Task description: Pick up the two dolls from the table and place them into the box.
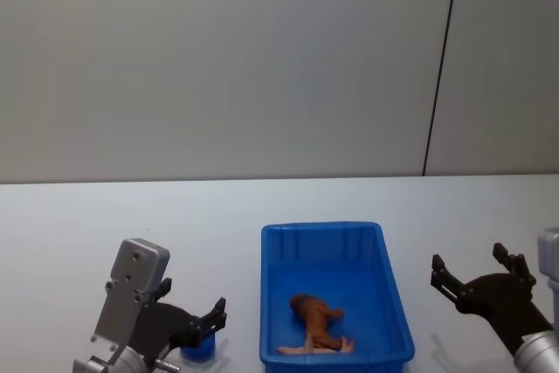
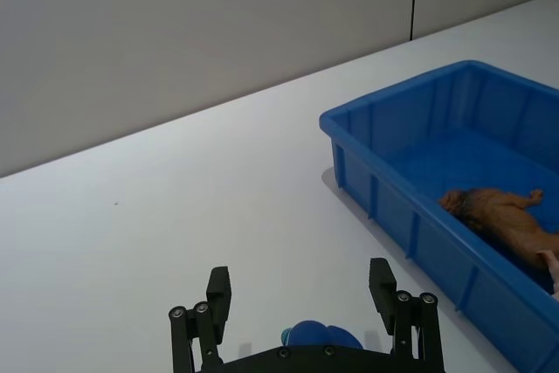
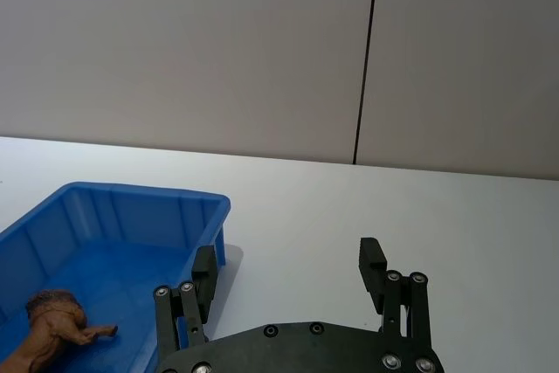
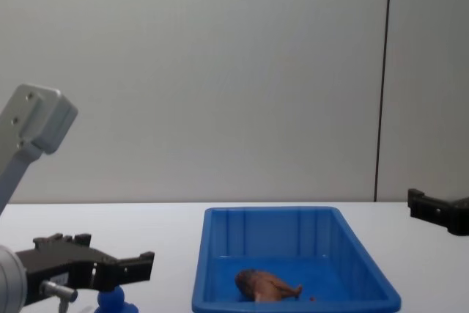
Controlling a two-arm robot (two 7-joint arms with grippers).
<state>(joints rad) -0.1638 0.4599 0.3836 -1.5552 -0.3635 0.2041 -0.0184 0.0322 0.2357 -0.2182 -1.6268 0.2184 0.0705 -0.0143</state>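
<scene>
Two end effectors hover over a white desk [image 1: 70, 242]. The left end effector [image 1: 203, 321], near and left of the blue bin [image 1: 395, 290], has its fingers spread around a blue round-headed figure [image 1: 199, 348] standing on the desk, not clenched. The right end effector [image 1: 472, 272], right of the bin, is released and empty. A brown four-legged animal toy [image 1: 316, 315] lies inside the bin beside a pale pink figure [image 1: 301, 348].

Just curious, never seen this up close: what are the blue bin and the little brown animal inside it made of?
The box looks like moulded plastic: glossy, uniform blue, ribbed walls, rolled rim. The brown animal doll seems soft rubber or vinyl, matte with limp, splayed legs, though that is a guess.
</scene>
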